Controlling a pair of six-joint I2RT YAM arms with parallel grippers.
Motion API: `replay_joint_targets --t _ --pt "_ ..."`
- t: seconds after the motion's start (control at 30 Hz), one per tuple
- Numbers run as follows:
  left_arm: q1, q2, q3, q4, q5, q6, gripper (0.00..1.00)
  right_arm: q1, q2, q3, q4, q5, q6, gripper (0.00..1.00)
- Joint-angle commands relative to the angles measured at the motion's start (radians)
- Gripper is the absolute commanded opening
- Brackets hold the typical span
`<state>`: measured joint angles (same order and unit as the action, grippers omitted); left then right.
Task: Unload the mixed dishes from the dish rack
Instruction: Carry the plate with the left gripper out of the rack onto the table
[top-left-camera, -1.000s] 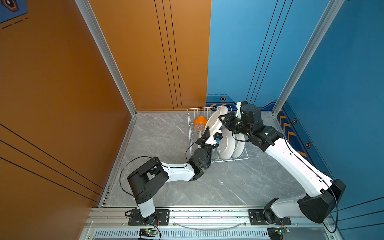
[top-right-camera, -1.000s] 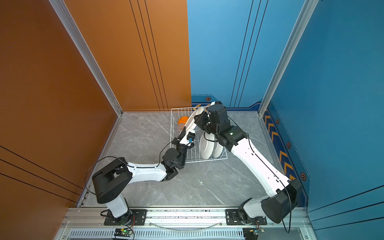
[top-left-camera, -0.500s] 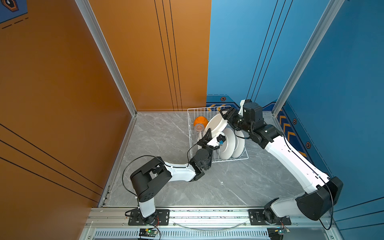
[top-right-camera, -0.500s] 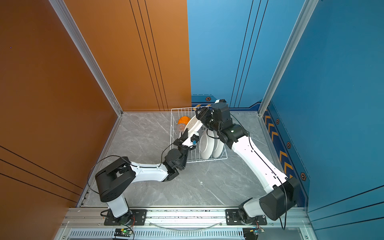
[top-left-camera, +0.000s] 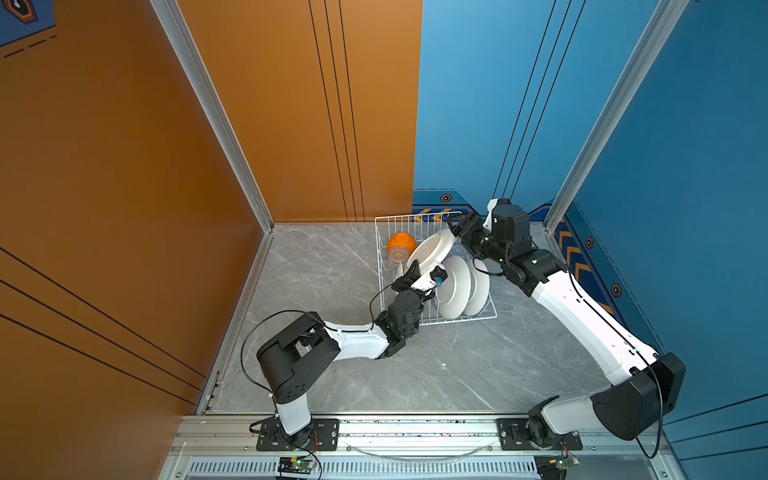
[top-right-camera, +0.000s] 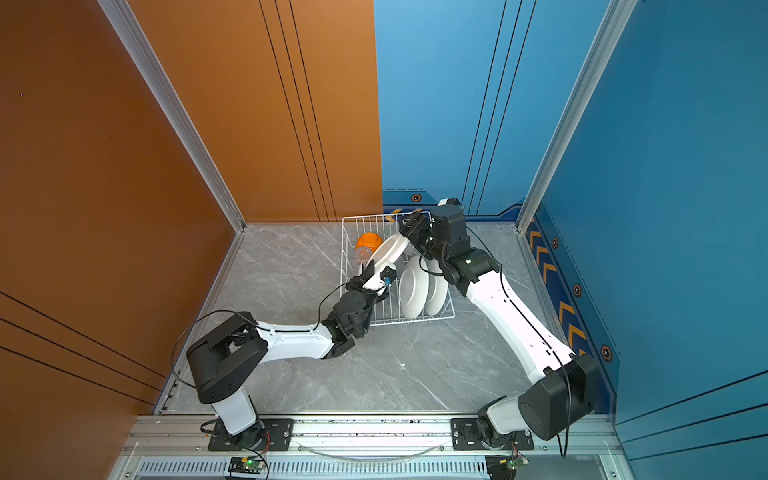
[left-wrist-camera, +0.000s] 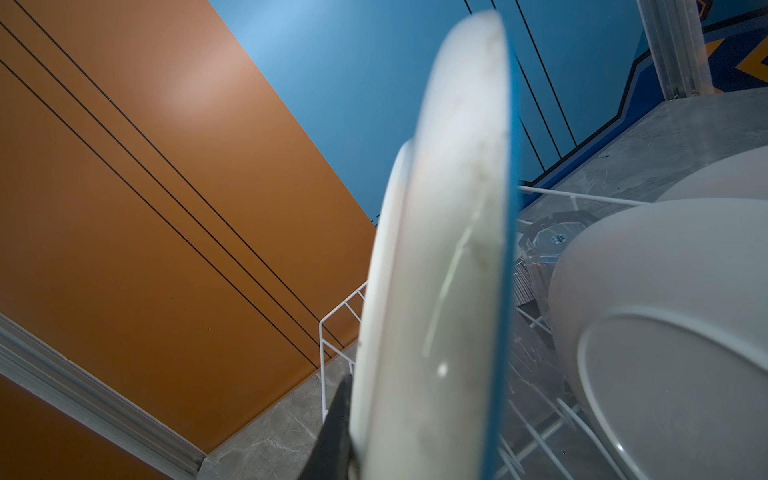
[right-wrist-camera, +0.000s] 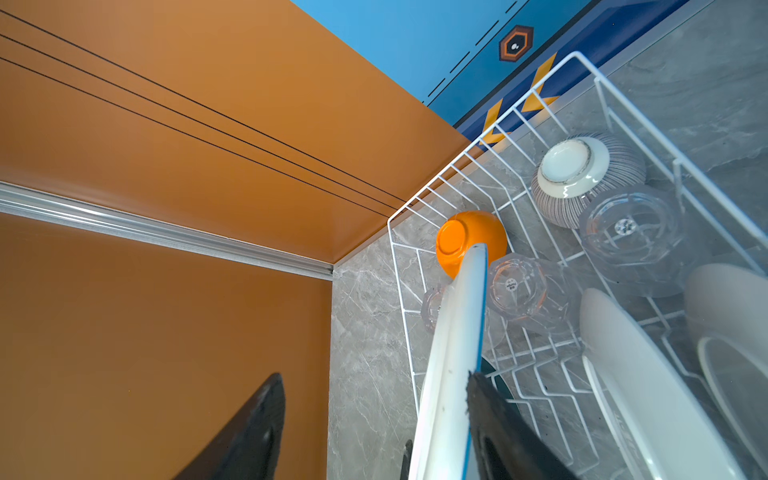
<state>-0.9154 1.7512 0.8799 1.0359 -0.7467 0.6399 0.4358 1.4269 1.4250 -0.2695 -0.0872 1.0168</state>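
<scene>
Your left gripper (top-left-camera: 414, 274) is clamped on the white round teal-rimmed plate (top-left-camera: 432, 247), tilted over the white wire dish rack (top-left-camera: 465, 320). Your right gripper (top-left-camera: 458, 226) straddles its top edge, jaws apart.

Teal-rimmed white plate (top-left-camera: 430, 249) tilts on edge over the white wire dish rack (top-left-camera: 473, 319).

The dish rack (right-wrist-camera: 498, 122) is thin wire with a smooth white coating. The teal-edged plate (right-wrist-camera: 457, 316) looks like glossy glazed ceramic, faintly smudged. At the rack's 10 o'clock in both top views, the orange bowl (top-left-camera: 401, 243) is smooth and shiny. The glasses (right-wrist-camera: 528, 295) are clear and faceted, the floor (top-left-camera: 457, 365) grey marble-look with a dull sheen
</scene>
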Motion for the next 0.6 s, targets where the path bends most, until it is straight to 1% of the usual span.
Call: replay_joint_targets --t 0.0,0.03,0.2,0.3,0.5,0.57 --pt "0.026 -0.09 0.067 0.042 0.013 -0.078 0.0 -0.011 -0.029 -0.019 0.03 -0.006 -0.035 0.7" --pt "0.036 -0.099 0.069 0.023 0.038 -0.097 0.0 -0.015 -0.03 -0.022 0.03 -0.007 -0.038 0.7" --pt "0.096 -0.151 0.098 -0.097 0.079 -0.231 0.0 -0.022 -0.042 -0.039 0.029 -0.023 -0.059 0.7" --pt "0.135 -0.181 0.139 -0.204 0.115 -0.306 0.0 -0.024 -0.056 -0.057 0.027 -0.033 -0.084 0.7" --pt "0.24 -0.256 0.2 -0.424 0.212 -0.534 0.0 -0.024 -0.107 -0.143 0.026 -0.032 -0.145 0.7" --pt "0.297 -0.288 0.203 -0.497 0.263 -0.631 0.0 -0.024 -0.129 -0.178 0.024 -0.025 -0.166 0.7"
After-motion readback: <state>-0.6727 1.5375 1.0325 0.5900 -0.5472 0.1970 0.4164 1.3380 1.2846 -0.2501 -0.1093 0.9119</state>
